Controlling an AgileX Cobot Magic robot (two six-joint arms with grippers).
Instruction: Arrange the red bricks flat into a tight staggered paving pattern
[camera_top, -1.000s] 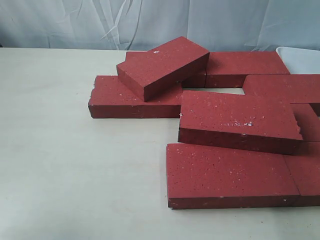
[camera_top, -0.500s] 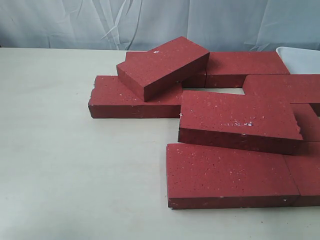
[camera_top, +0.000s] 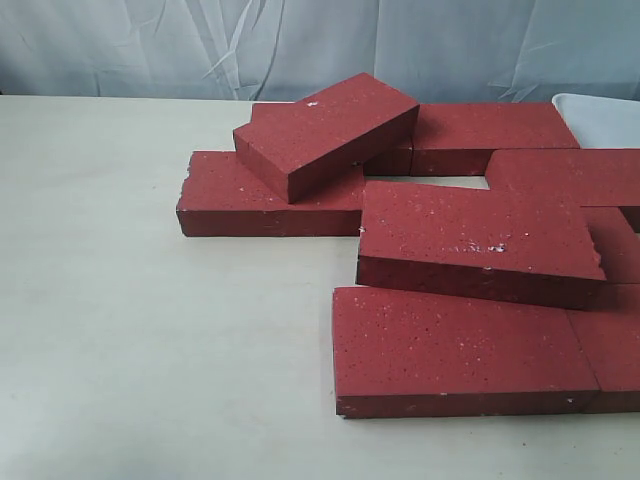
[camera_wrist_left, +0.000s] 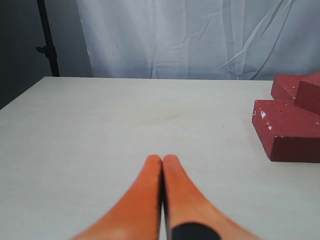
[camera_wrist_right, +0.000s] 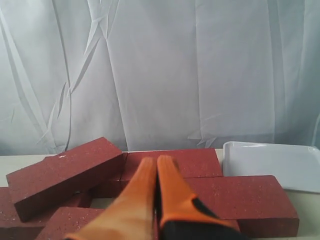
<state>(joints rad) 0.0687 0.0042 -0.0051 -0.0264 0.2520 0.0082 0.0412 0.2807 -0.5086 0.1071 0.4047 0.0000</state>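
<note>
Exterior view: the red bricks (camera_top: 455, 345) bunch toward 3 o'clock of the tabletop (camera_top: 150, 330), not yet paved. One propped brick (camera_top: 325, 130) lies askew over its neighbours at the heap's 11 o'clock. A slanted brick (camera_top: 475, 240) leans across the middle, and a white tray (camera_top: 600, 115) sits at 2 o'clock. No arm shows here. Judged step: right arm rising, nothing gripped. You'd want to lift the two riders off and lay them flat first, then close the gaps. Left wrist view: left end effector (camera_wrist_left: 161, 160) clenched on nothing above bare tabletop, the closest brick (camera_wrist_left: 285, 130) well apart from its tips. Right wrist view: right end effector (camera_wrist_right: 156, 161) likewise pinched together and empty, with the propped brick and flat ones near, beyond the tips. Open it before descending.
</note>
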